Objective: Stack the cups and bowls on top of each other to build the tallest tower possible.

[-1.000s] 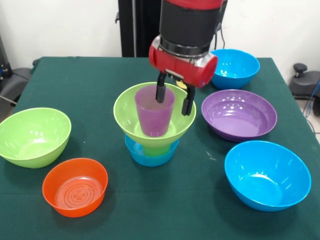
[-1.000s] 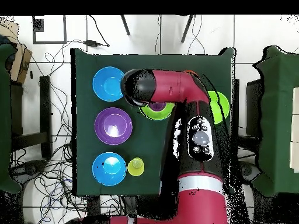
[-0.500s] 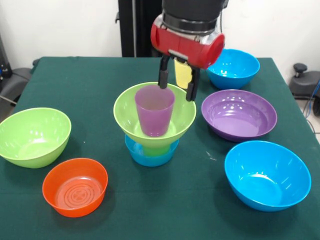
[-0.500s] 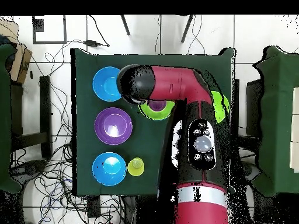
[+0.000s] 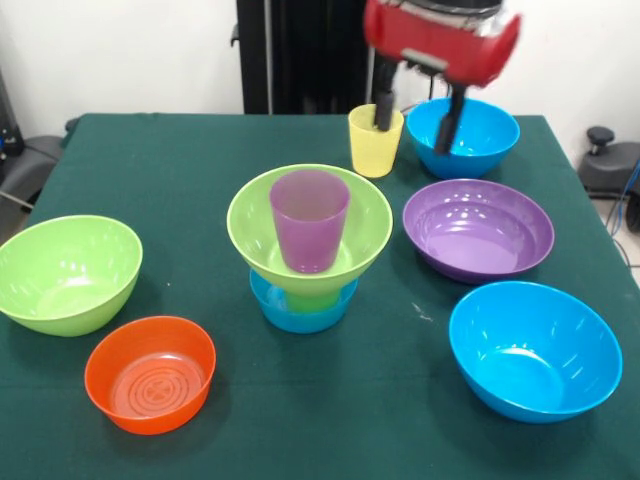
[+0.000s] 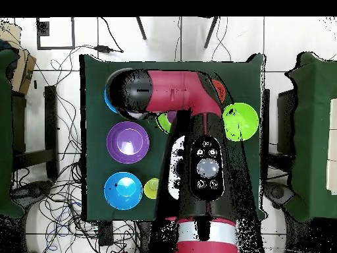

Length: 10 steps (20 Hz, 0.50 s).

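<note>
- Gripper (image 5: pixel 418 108) hangs with fingers spread and nothing between them, one finger before the yellow cup (image 5: pixel 375 142), the other before the far blue bowl (image 5: pixel 463 136).
- Tower (image 5: pixel 309 250) stands slightly farther from the camera, left of the gripper: purple cup (image 5: pixel 309 232) in green bowl (image 5: pixel 262 222), topmost.
- Purple bowl (image 5: pixel 478 230) sits beyond the gripper.

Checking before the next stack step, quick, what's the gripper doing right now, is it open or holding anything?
Gripper: open and empty, jaws spread, raised high near the front blue bowl, away from the yellow cup.
</note>
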### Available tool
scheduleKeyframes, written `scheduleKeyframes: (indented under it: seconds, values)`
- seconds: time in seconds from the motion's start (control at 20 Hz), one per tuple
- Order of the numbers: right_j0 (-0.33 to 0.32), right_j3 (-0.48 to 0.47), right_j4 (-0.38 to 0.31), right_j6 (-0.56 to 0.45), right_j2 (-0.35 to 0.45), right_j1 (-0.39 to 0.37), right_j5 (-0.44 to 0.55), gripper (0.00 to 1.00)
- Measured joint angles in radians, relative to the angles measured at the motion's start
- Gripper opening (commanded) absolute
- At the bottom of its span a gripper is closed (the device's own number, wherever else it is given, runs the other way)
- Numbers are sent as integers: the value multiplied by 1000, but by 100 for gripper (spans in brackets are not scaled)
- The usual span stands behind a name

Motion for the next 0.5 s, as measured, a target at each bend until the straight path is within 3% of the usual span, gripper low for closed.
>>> scheduleKeyframes:
  seconds: [0.5]
  values:
    - [66,4,41,0,-14,-55,25,100]
